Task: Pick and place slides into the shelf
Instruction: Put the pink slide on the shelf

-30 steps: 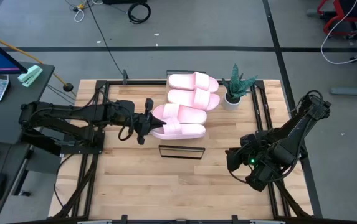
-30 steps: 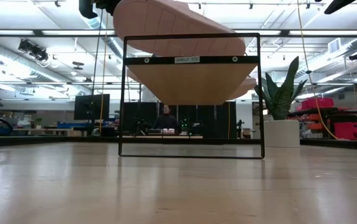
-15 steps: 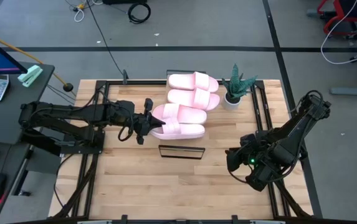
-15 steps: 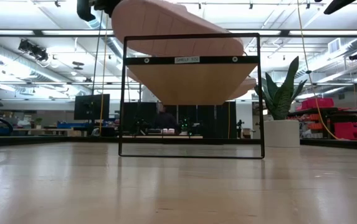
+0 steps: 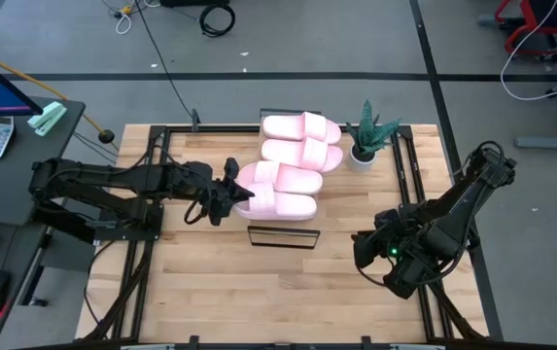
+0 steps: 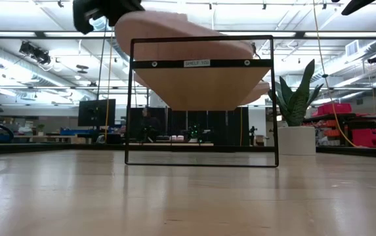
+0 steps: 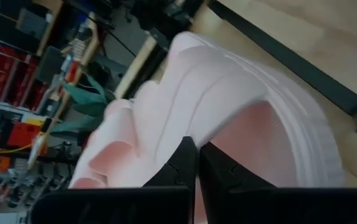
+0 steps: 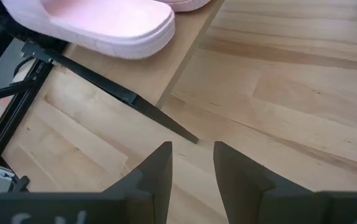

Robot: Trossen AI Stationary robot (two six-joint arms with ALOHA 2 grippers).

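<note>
The left end effector (image 5: 227, 191) is clamped on the near end of one of the slides (image 5: 280, 204), its fingers (image 7: 184, 163) pinched together on the edge of that sandal's strap, as the left wrist view shows. This held slide sits at the front of the row, its long axis running across the desk (image 5: 210, 292) from left to right, so the sandal extends away from the left end effector toward the right arm's side. In the high view, three more slides lie behind it: one (image 5: 280, 179) just beside it and two more (image 5: 300, 127) toward the far edge, near a small potted plant (image 5: 367, 135). The shelf (image 6: 201, 82) shows best in the low view as a wooden board on a thin black frame, with the pink soles above the board; whether the held slide already rests flat on it or hangs a little above, I cannot tell. The right end effector (image 5: 367, 251) waits raised over the desk's right side, well apart from the slides, with its fingers (image 8: 158, 171) standing apart and holding nothing. The left arm is plainly the nearer one, and the coming move likely turns on settling the held slide along the shelf's length before letting go.
</note>
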